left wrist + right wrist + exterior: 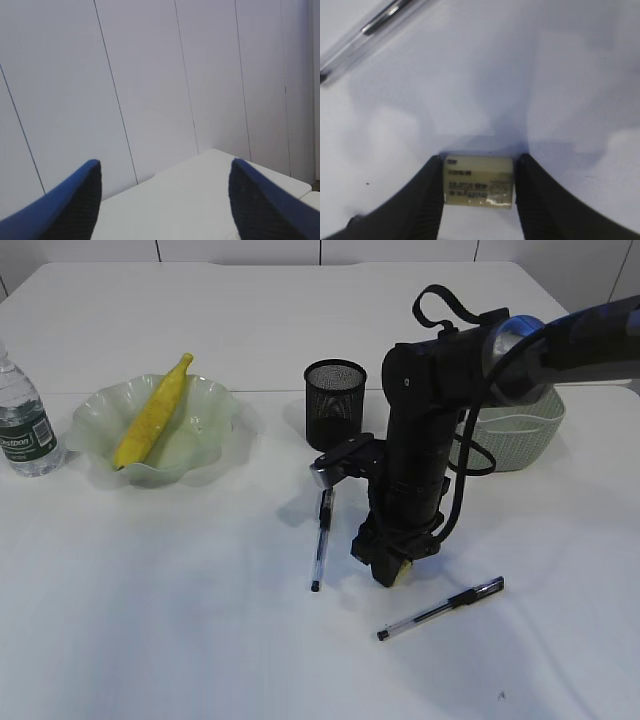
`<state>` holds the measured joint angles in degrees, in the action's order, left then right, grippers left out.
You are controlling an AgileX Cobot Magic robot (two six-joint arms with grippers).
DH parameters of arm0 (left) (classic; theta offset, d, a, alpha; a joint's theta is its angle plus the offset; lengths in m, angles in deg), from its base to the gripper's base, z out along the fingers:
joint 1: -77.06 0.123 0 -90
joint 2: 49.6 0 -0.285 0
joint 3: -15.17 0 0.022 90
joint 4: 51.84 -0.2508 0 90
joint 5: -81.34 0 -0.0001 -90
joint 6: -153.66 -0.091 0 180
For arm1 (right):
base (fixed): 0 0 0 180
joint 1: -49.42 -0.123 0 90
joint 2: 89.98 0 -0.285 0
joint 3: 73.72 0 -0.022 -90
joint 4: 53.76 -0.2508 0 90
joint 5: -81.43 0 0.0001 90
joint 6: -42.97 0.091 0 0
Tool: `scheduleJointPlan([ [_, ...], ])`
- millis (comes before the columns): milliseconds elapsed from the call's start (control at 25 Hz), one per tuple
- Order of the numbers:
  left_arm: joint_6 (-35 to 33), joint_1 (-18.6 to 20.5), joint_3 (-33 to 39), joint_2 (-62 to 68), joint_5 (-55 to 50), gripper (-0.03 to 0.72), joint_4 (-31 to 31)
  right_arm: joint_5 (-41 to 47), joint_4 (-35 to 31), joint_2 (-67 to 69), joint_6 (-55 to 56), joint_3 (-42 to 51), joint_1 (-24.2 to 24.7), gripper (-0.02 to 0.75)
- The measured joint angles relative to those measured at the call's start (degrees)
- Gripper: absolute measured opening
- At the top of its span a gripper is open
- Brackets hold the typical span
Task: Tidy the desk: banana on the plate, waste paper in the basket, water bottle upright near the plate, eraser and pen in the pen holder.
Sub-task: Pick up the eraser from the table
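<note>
The step in hand is the eraser. The right gripper (478,187) is down at the table between the two pens, and in the right wrist view the eraser (478,188) sits between its two fingers, with both fingers (427,192) against its short ends. So I judge the gripper is clamped on the eraser, or very near to it; whether the grip is already firm I cannot tell, because the eraser seems to lie on the table. In the exterior view only a pale corner of it shows under the gripper (392,570).

The left gripper (165,200) is spread wide and holds nothing; it points at a wall and the far table edge.

The banana (152,412) lies on the plate (215,405). The bottle (24,420) stands upright just beside the plate. One pen (321,540) lies left of the right arm, the other pen (441,608) to its right. The holder (334,403) stands behind, and the basket (520,435) is further right.

The next move probably calls for a straight lift, then a short carry back to the holder, with release only above its mouth. The pens remain after that.
</note>
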<state>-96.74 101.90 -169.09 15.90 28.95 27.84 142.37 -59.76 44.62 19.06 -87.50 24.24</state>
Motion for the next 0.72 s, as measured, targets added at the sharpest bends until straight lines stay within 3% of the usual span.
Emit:
scheduleJointPlan([
  [160, 0.00, 0.00, 0.00, 0.00, 0.00, 0.558, 0.00, 0.00, 0.00, 0.00, 0.00, 0.00, 0.00, 0.296],
  [720, 0.00, 0.00, 0.00, 0.00, -0.13, 0.558, 0.00, 0.78, -0.20, 0.00, 1.20, -0.93, 0.00, 0.287],
])
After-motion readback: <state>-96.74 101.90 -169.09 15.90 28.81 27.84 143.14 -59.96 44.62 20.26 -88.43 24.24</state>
